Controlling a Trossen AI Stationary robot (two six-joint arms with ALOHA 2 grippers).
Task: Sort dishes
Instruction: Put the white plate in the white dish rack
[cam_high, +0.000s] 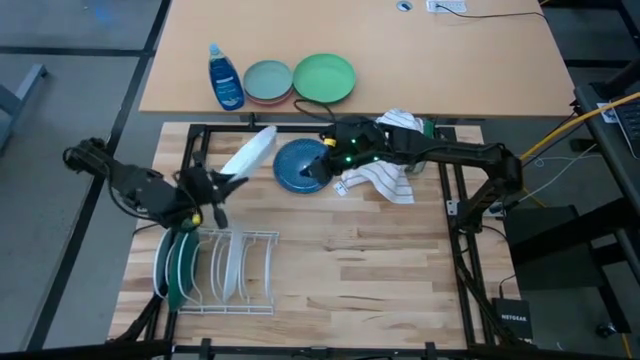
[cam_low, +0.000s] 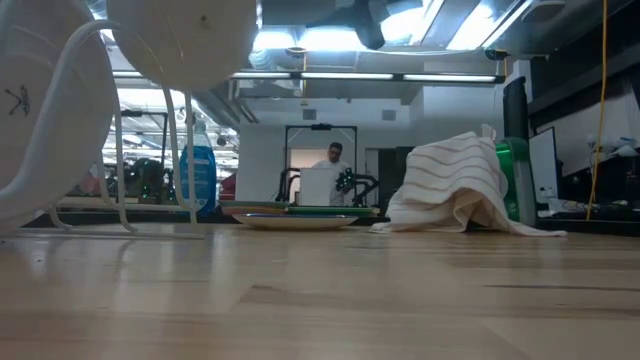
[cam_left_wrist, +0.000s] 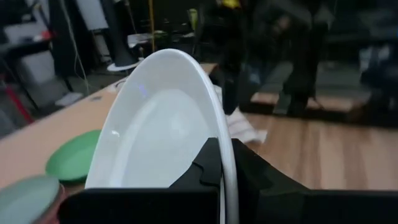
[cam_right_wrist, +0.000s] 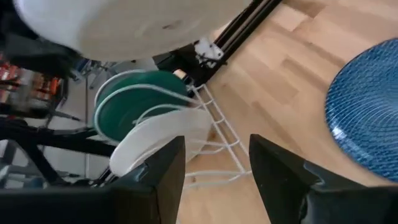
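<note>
My left gripper is shut on a white plate, which hangs tilted above the table's far left, beyond the wire rack. The same plate fills the left wrist view and shows at the top of the low view. A dark green plate and white plates stand on edge in the rack's slots. The dark blue speckled plate lies flat on the table. My right gripper hovers open over that plate's right part, touching nothing; its fingers point toward the rack. My left gripper pinches the white plate's rim between its two fingers, one finger on the hollow face and one on the underside. The fingers come about level from the table's left. The plate is lifted clear, standing tilted on edge, reaching away from the gripper.
A striped towel lies bunched right of the blue plate, under my right arm. On the far table stand a dish-soap bottle, a grey-blue plate over a pink one and a light green plate. A person shows far behind.
</note>
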